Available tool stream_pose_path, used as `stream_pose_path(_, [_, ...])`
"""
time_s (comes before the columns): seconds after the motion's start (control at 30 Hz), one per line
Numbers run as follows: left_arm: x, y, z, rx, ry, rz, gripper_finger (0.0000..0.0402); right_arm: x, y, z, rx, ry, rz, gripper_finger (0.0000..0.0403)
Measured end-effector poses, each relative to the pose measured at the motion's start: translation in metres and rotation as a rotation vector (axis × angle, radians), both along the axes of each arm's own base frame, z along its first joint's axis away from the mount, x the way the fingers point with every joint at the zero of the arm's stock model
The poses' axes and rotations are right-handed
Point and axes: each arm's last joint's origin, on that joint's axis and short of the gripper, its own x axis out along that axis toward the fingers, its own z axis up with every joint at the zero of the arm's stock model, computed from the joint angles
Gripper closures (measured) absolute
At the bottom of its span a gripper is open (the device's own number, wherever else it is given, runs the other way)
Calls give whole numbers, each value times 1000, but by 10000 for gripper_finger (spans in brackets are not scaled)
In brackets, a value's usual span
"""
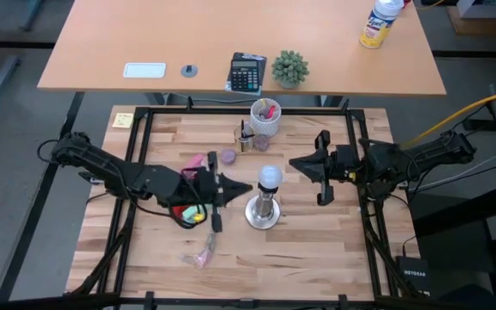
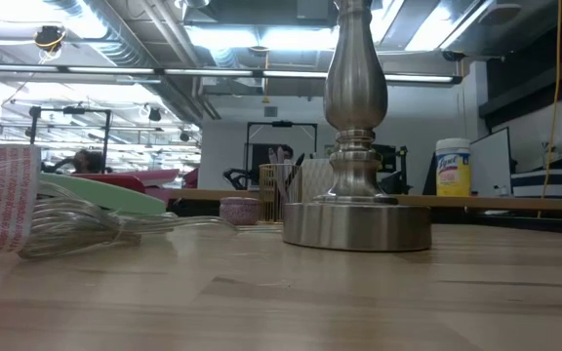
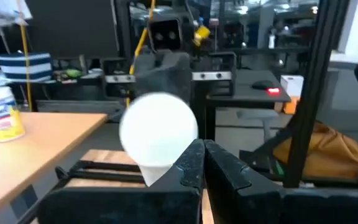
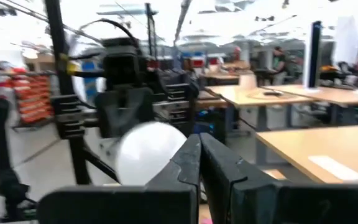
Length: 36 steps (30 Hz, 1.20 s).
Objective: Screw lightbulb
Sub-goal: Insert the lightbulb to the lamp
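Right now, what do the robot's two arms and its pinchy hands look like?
Both arms are dark, nearly black, built from chunky jointed pieces with black cables running along them. The left gripper and right gripper each end in two flat, dark fingers that taper to a point. The left arm shows a yellow bit near its wrist.

both arms matte black, chunky jointed links, black cable looped along each. left arm (image 1: 114,172) has a yellow bit near the wrist. right arm (image 1: 420,155) black with a small yellow bit near the wrist, yellow cable running past it. fingers dark, wedge-shaped, pointed tips.
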Motion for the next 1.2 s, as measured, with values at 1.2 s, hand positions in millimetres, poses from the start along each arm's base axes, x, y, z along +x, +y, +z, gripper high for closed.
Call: stream_pose_path(1.2, [20, 3, -14, 13, 0, 103, 399, 14, 9, -11, -8, 44, 150, 389])
